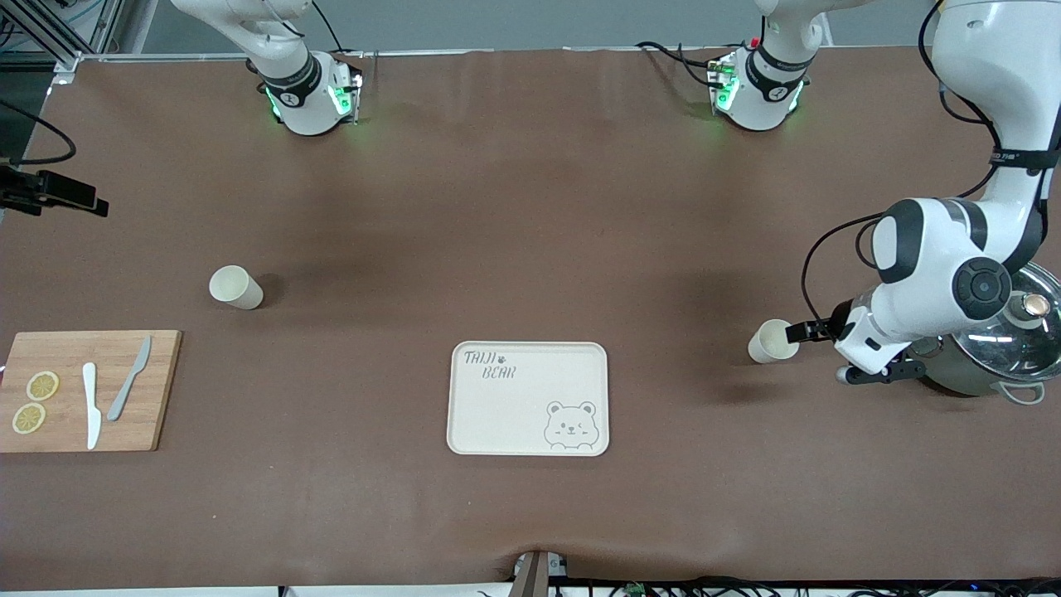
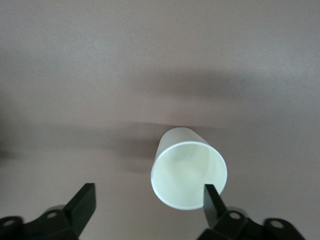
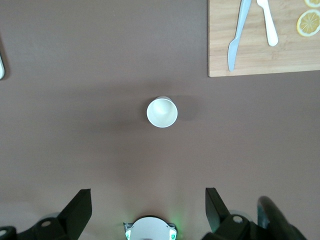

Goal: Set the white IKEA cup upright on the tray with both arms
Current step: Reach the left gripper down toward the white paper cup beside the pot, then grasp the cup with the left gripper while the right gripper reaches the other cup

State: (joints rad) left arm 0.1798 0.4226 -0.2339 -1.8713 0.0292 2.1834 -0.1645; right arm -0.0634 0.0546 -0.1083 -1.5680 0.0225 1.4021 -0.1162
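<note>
One white cup (image 1: 771, 342) stands on the brown table toward the left arm's end; its open mouth shows in the left wrist view (image 2: 189, 175). My left gripper (image 1: 819, 352) is open above this cup, well clear of the table. In the left wrist view (image 2: 150, 186) one of the fingers (image 2: 212, 200) overlaps the cup's rim and the cup is not between the jaws. A second white cup (image 1: 236, 288) stands upright toward the right arm's end, seen from above in the right wrist view (image 3: 162, 112). My right gripper (image 3: 147, 191) is open and empty high over it. The cream tray (image 1: 528, 398) is bare.
A wooden cutting board (image 1: 157, 390) with two lemon slices and two knives lies at the right arm's end, also in the right wrist view (image 3: 260, 55). A steel pot with a glass lid (image 1: 1015, 332) sits under the left arm. A black device (image 1: 50, 192) sticks in at the table edge.
</note>
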